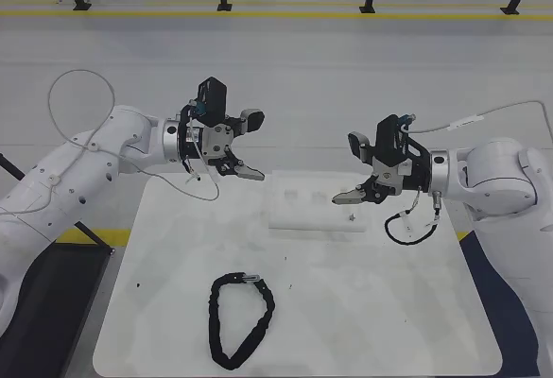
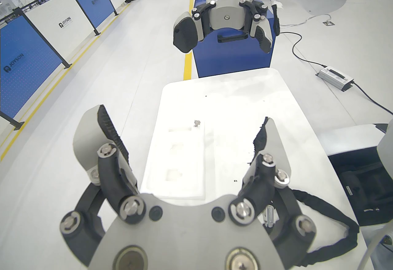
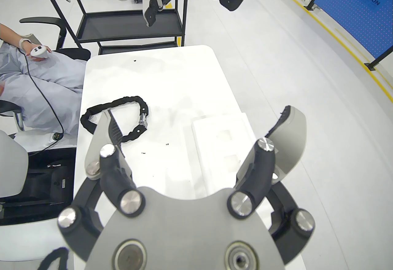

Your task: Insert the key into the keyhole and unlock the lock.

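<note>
With your left end effector [image 1: 257,146] and right end effector [image 1: 350,170] both spread apart and empty, lower the right squarely over the key [image 1: 352,216] on the far tray [image 1: 295,215], beyond the near lock [image 1: 241,317].

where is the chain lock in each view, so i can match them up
Top view: the chain lock lies looped on the table, nearer the robot than the white foam tray.
Left wrist view: it is partly behind the left gripper, off to one side of the tray; lock.
Right wrist view: it is just past the right gripper, beside the tray; lock.
Shared landmark: the foam tray with its cutouts.
</note>
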Available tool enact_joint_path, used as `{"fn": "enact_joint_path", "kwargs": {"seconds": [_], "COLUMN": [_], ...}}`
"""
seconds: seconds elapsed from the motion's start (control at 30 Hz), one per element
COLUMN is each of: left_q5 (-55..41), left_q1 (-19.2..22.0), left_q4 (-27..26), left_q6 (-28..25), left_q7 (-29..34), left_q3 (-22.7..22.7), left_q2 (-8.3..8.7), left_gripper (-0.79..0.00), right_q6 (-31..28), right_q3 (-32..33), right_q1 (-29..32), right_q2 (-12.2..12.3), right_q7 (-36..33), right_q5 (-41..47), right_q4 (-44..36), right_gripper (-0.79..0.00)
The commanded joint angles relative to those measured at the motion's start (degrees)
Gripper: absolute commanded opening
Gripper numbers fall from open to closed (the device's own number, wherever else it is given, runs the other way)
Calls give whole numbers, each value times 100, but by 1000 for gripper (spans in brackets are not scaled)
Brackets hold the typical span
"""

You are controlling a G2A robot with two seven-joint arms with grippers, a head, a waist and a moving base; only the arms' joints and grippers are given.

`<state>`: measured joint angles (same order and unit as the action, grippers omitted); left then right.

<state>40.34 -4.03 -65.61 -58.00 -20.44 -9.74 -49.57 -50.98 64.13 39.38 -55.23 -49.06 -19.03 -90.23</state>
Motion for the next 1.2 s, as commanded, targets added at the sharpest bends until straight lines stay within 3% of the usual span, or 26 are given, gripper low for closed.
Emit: {"fn": "enact_joint_path", "kwargs": {"seconds": [0.0,0.47,0.6,1.17], "left_q5": [0,0,-1,-1], "left_q1": [0,0,0,0], "left_q4": [0,0,0,0], "left_q6": [0,0,0,0], "left_q7": [0,0,0,0], "left_q3": [0,0,0,0], "left_q2": [0,0,0,0], "left_gripper": [0,0,0,0], "right_q6": [0,0,412,1348], "right_q3": [0,0,22,-451], "right_q1": [0,0,178,135], "right_q2": [0,0,24,-27], "right_q7": [0,0,54,-150], "right_q5": [0,0,-336,-576], "right_q4": [0,0,18,1512], "right_gripper": [-1,0,0,0]}}
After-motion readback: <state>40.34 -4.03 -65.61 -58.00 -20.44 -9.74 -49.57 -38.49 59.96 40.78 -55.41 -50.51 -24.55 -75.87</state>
